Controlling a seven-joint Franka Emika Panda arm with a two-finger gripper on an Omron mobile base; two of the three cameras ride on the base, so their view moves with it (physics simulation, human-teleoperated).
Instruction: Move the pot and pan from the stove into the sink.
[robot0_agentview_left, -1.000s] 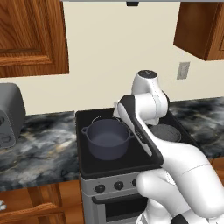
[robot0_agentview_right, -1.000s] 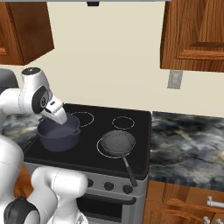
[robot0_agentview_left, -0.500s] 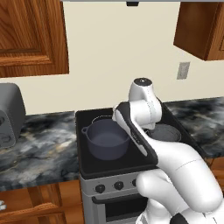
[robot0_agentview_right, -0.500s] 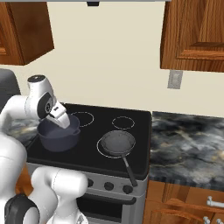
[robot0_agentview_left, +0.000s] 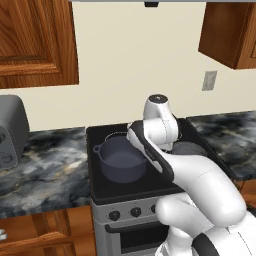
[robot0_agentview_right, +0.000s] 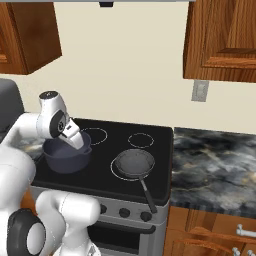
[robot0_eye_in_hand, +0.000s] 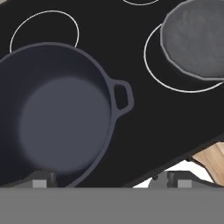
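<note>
The claw (robot0_eye_in_hand: 109, 179) stands spread wide with nothing between its jaws; in the hand view its two small dark fingertips (robot0_eye_in_hand: 41, 178) rise far apart at the bottom, one over the near rim of the pot (robot0_eye_in_hand: 54, 113), the other over the front edge of the stove (robot0_eye_in_hand: 144, 131). Whether either tip touches the pot cannot be told. In the right base view the claw (robot0_agentview_right: 75, 139) hangs at the pot's (robot0_agentview_right: 67, 156) right rim.

The pot (robot0_agentview_left: 121, 159) is deep, round and dark blue-grey, smooth and matte inside, with a small loop handle (robot0_eye_in_hand: 122, 97) jutting from its side. It sits on the front left of the stove (robot0_agentview_left: 100, 187). The pan (robot0_agentview_right: 134, 163) is shallow, round and dark grey with a faintly mottled floor and one long thin handle (robot0_agentview_right: 147, 192) running toward the stove's front edge; it rests on the front right burner ring, apart from the pot with bare black glass between them. In the hand view the pan (robot0_eye_in_hand: 197, 39) lies toward the upper right.

The stove (robot0_agentview_right: 150, 135) top is flat glossy black glass with thin white rings; the back two rings are bare. Its front is grey steel with black knobs (robot0_agentview_right: 122, 212). The marbled black-grey desk (robot0_agentview_right: 215, 165) flanks it on both sides, wood cabinets (robot0_agentview_right: 222, 40) hang above, and a grey toaster (robot0_agentview_left: 10, 132) stands on the desk at the far left
</note>
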